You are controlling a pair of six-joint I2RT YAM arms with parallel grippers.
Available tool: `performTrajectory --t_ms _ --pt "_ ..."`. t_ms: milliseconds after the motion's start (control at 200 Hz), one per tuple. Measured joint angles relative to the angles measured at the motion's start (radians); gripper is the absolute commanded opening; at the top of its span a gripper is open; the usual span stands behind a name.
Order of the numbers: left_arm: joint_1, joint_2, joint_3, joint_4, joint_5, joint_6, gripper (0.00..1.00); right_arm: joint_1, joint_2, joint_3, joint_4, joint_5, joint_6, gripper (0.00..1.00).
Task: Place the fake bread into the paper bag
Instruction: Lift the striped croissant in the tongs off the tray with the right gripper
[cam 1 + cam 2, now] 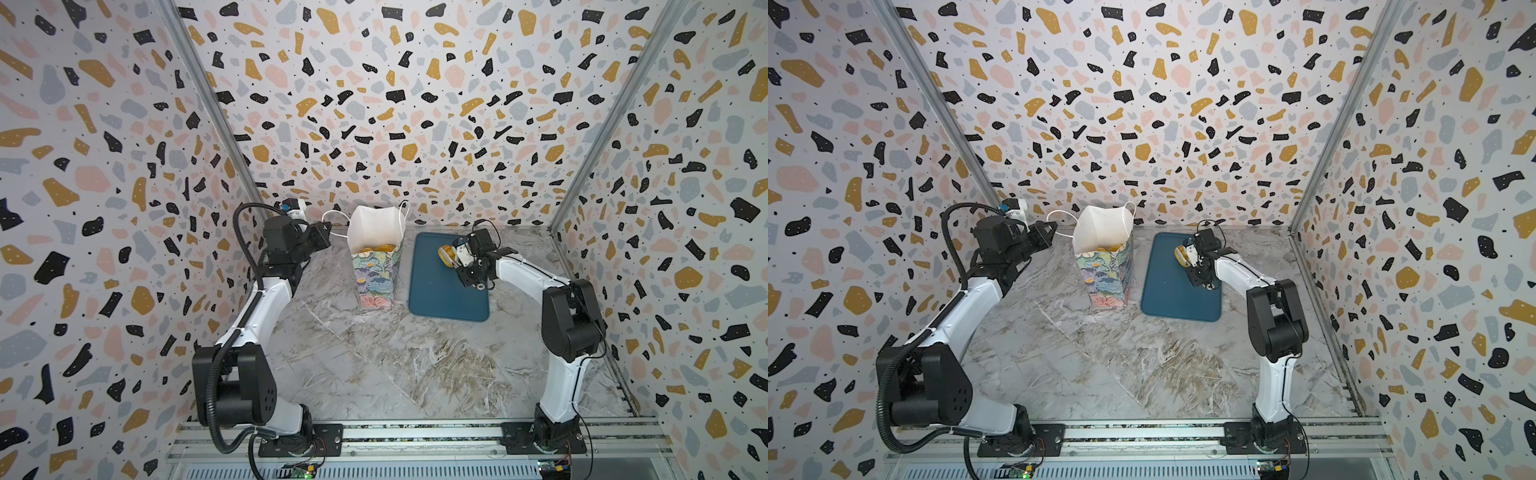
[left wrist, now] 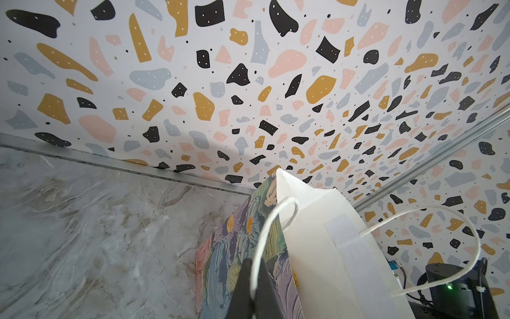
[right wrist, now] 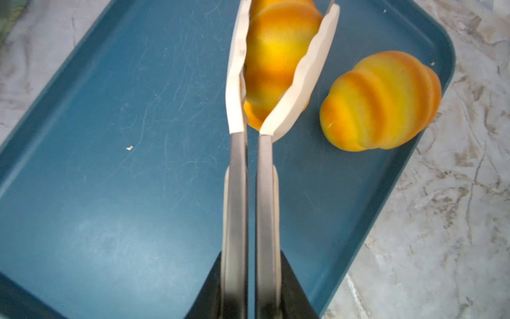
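Terrazzo-print walls [image 1: 415, 104] enclose a grey marble-look tabletop [image 1: 374, 365]: the left gripper [image 2: 252, 292] pinches the white cord handle [image 2: 258, 248] of the floral paper bag [image 1: 376, 278], far centre, while the right gripper [image 3: 251, 265] squeezes metal tongs [image 3: 237, 193] around a striped golden toy croissant [image 3: 276, 55] over the dark-blue flat tray [image 3: 110, 138], right of it.

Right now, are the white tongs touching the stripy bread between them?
Touching. The right wrist view shows both white tips of the tongs pressed against the sides of the stripy bread.
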Motion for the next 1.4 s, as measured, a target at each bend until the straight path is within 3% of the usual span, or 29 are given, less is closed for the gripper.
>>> performTrajectory --t_ms 1402 --pt "0.0 0.0 0.0 0.0 0.0 0.0 0.0 0.018 -0.492 -0.52 0.315 -0.222 0.331 0.12"
